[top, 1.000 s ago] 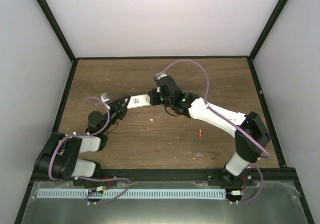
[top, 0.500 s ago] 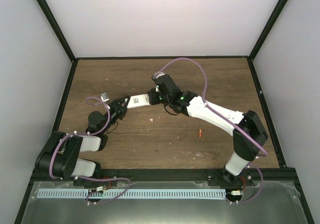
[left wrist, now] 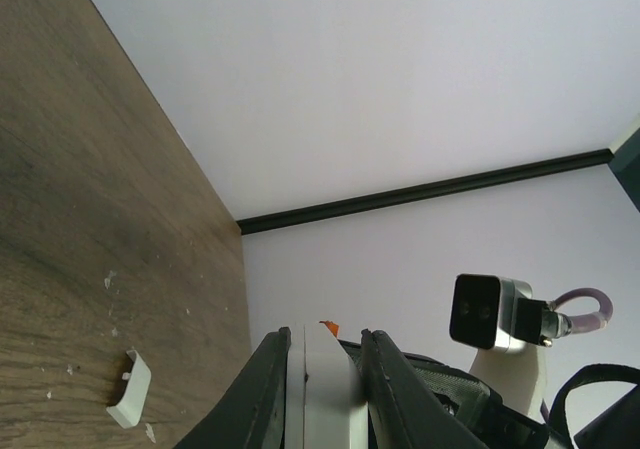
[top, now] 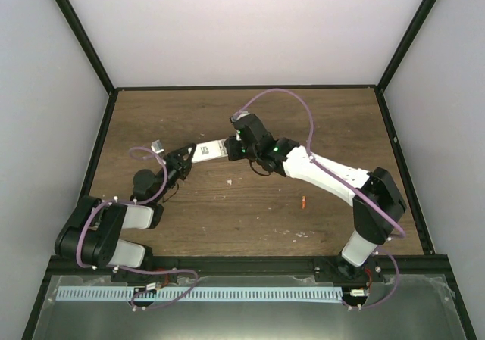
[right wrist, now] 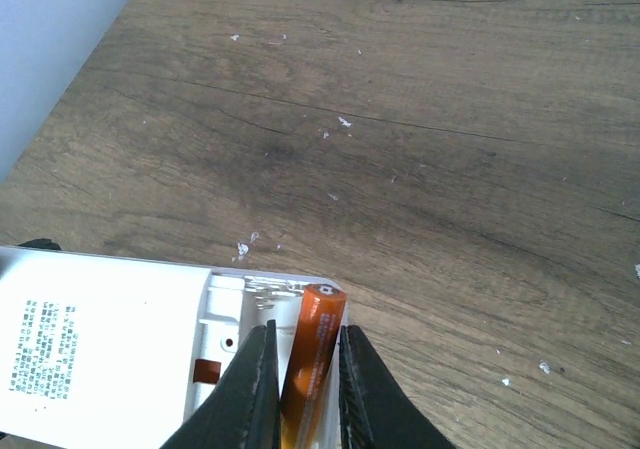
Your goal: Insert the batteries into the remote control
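The remote control (top: 207,152) is a white slab held off the table between both arms. My left gripper (top: 185,163) is shut on its left end; in the left wrist view the remote's edge (left wrist: 325,389) sits between the fingers of that gripper (left wrist: 322,334). My right gripper (top: 230,149) is shut on an orange battery (right wrist: 312,349), whose tip lies in the remote's open compartment (right wrist: 235,329) by the metal contact. In the right wrist view that gripper (right wrist: 305,329) clamps the battery from both sides. A second battery (top: 302,201) lies on the table at the right.
A small plain white piece (top: 158,146) lies on the table left of the remote, also in the left wrist view (left wrist: 130,401). White crumbs speckle the wooden table (top: 250,211). Black frame posts and pale walls bound the table.
My right gripper with the battery has hardly moved. The left arm and the remote have hardly moved.
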